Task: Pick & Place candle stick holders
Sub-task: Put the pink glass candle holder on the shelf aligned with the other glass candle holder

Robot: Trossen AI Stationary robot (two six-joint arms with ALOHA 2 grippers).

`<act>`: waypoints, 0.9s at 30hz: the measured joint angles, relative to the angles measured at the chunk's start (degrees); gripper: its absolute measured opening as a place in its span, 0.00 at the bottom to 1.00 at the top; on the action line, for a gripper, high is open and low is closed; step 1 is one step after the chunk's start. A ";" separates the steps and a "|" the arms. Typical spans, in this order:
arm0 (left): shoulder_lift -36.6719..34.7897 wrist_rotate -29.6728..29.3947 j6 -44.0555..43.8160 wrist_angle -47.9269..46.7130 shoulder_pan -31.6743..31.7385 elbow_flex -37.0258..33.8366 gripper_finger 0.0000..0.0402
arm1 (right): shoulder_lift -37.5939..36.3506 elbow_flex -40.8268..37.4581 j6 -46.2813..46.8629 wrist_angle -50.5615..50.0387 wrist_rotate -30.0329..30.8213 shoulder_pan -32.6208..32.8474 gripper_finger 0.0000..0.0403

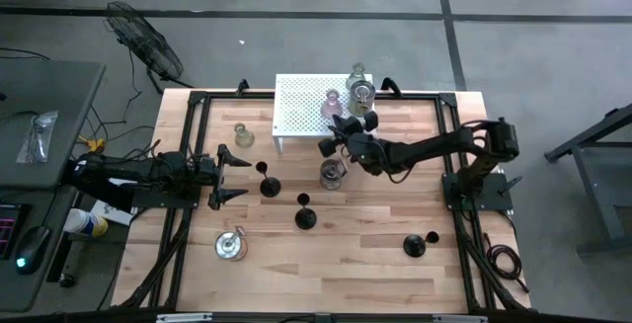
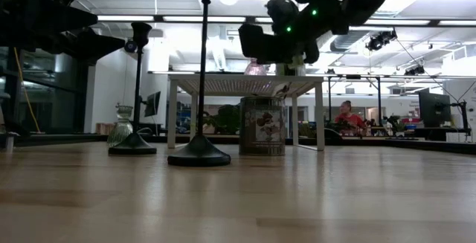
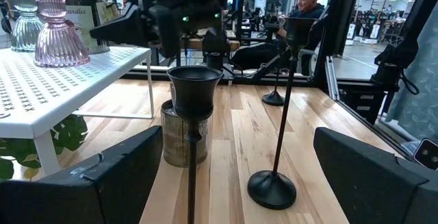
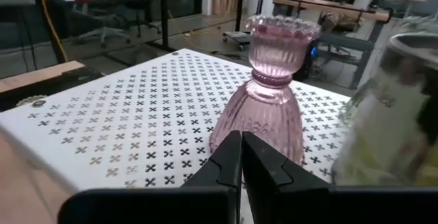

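Observation:
A pinkish ribbed candle stick holder (image 4: 270, 94) stands upright on the white perforated rack (image 1: 301, 116), with clear glass holders (image 1: 361, 91) beside it. My right gripper (image 4: 241, 142) is shut with nothing between its fingers. It hovers over the rack's near right part, just in front of the pink holder's lower body. A silvery holder (image 1: 333, 173) stands on the table below the arm. Black stemmed holders (image 1: 269, 185) (image 1: 305, 216) (image 1: 415, 246) stand on their round bases. My left gripper (image 1: 232, 175) waits open at the table's left side.
A clear glass holder (image 1: 243, 135) stands left of the rack and a silvery one (image 1: 231, 246) near the front left. The wooden table top (image 1: 375, 274) is bare along its near edge. A person (image 2: 346, 115) sits in the room beyond the table.

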 joint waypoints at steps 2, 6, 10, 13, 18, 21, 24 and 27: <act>-0.01 0.00 0.02 0.00 0.00 -0.01 0.93 | 0.86 0.36 0.16 0.01 -1.40 -0.82 0.01; -0.02 -0.02 0.00 -0.02 0.01 0.01 0.93 | 1.53 0.87 0.18 -0.28 -1.53 -2.35 0.01; -0.02 -0.01 0.01 0.00 0.00 0.00 0.93 | 1.42 1.00 0.18 -0.33 -1.46 -3.94 0.01; -0.01 0.00 0.00 0.00 -0.01 -0.01 0.93 | 1.42 0.99 0.18 -0.47 -2.93 -5.09 0.01; -0.01 -0.01 0.02 -0.01 0.01 -0.01 0.93 | 1.42 0.99 0.18 -0.40 -4.43 -6.51 0.01; -0.02 0.00 0.00 0.00 0.00 0.00 0.93 | 1.42 0.99 0.18 -0.22 -5.39 -7.43 0.01; 0.00 0.00 0.02 0.00 0.00 0.00 0.93 | 1.42 0.99 0.82 0.17 -7.44 -8.39 0.01; -0.01 -0.01 0.01 0.00 -0.01 0.00 0.93 | 1.42 0.99 1.88 0.46 -7.56 -9.23 0.01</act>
